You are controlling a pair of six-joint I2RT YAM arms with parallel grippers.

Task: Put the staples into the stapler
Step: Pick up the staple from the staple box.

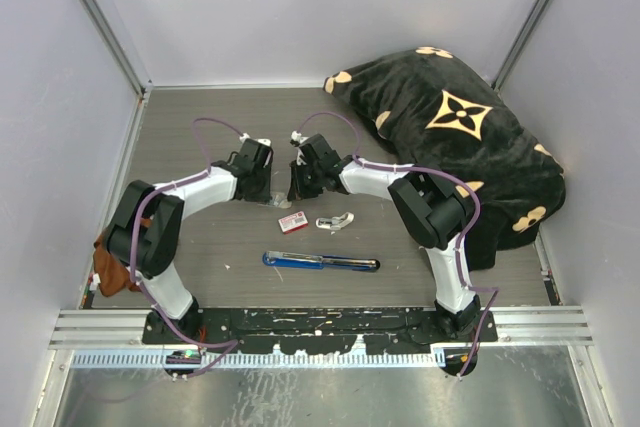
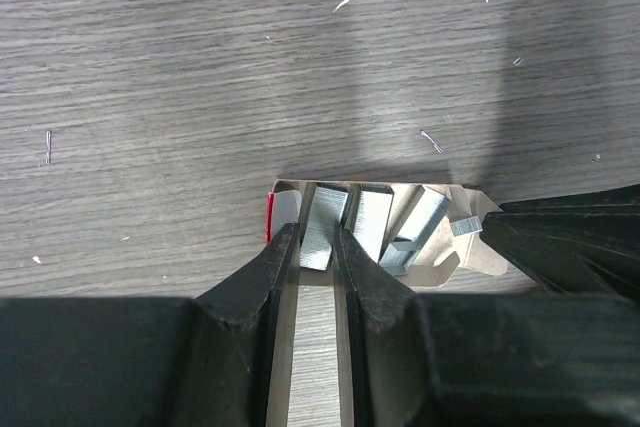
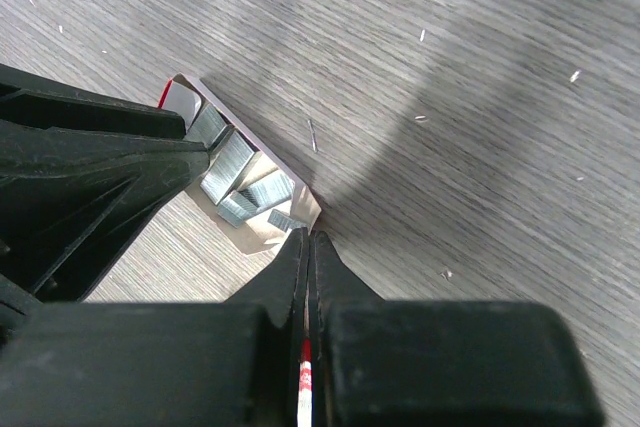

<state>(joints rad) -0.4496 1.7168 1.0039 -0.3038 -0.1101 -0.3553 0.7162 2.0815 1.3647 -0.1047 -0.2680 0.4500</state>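
Several silvery staples blocks lie in an open cardboard tray (image 2: 440, 265). My left gripper (image 2: 318, 237) is shut on one staples block (image 2: 322, 219), with its fingertips against both sides. My right gripper (image 3: 308, 237) is shut on the tray's pale end at its corner (image 3: 305, 209); the staples (image 3: 232, 165) lie just beyond. In the top view both grippers meet at mid-table, left (image 1: 268, 187) and right (image 1: 295, 187), and hide part of the tray. The blue stapler (image 1: 320, 262) lies flat near the front, apart from both grippers.
A red-and-white cardboard box (image 1: 293, 221) and a small white oblong piece (image 1: 335, 220) lie between the grippers and the stapler. A black blanket with tan motifs (image 1: 460, 137) fills the back right. A brown cloth (image 1: 103, 257) sits at the left edge. Loose staples dot the wood.
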